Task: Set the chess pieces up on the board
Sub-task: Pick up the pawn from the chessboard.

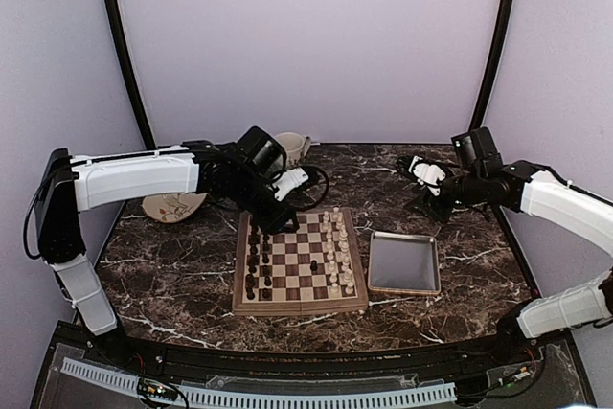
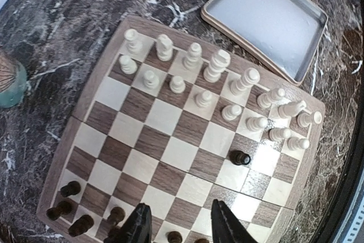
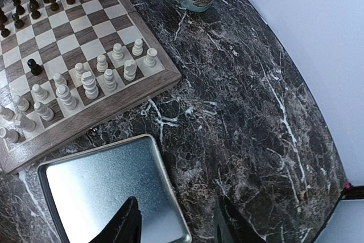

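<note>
Top view: the board (image 1: 301,261) lies mid-frame on the worktop (image 1: 460,318), with the dark chess pieces (image 1: 255,258) along its left edge. The left claw (image 1: 273,217) hangs above its upper-left corner.
Left wrist: the jaws stand apart and empty at the bottom of the frame.
Right wrist: the right claw (image 3: 177,206) gapes empty at the bottom of the frame, over the tray (image 3: 96,183).

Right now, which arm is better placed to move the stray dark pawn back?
Left. The left gripper hovers open over the board near the pawn; the right gripper is off the board, by the tray.

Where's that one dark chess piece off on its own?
In the top view the lone dark piece stands on the board right of centre, beside the cream pieces, apart from the other dark pieces on the left.
</note>
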You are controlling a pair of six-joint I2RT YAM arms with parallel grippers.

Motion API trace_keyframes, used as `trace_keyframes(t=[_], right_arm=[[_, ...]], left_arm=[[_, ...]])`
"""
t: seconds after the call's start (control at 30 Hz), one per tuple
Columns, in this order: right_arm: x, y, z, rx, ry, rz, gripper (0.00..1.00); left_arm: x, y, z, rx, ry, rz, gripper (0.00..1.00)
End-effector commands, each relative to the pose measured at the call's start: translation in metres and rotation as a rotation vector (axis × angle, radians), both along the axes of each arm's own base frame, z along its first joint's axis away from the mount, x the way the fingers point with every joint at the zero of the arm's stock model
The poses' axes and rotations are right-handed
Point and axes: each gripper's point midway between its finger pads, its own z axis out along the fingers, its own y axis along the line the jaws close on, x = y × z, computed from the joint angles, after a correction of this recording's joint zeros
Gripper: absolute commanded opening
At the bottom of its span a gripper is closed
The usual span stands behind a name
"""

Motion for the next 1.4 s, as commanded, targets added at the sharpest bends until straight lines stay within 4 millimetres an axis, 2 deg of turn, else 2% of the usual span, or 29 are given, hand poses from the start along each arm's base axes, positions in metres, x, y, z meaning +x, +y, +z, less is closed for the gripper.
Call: trace_keyframes(t=[0.0, 0.13, 0.37, 0.63, 0.93, 1.37], right_arm=[[0.001, 0.003, 0.007, 0.239, 0.026, -0.015, 0.44], [0.006, -0.007, -0.006, 0.225, 0.053, -0.046, 0.45], [0.002, -0.001, -0.016, 0.226, 0.112, -0.011, 0.45], [-0.001, 0.0, -0.026, 0.208, 0.146, 0.01, 0.46], [-0.004, 0.002, -0.034, 0.195, 0.179, 0.031, 0.46], [-0.005, 0.003, -0.039, 0.188, 0.203, 0.042, 0.46]], left_arm=[[-0.024, -0.018, -0.016, 0.09, 0.032, -0.107, 0.38], [-0.035, -0.037, -0.027, 0.12, 0.041, -0.168, 0.39], [-0.042, -0.055, -0.048, 0.185, 0.06, -0.22, 0.4], [-0.03, -0.055, -0.064, 0.247, 0.036, -0.204, 0.39], [-0.034, -0.053, -0.077, 0.282, 0.076, -0.211, 0.35], [-0.043, -0.045, -0.085, 0.312, 0.133, -0.209, 0.35]])
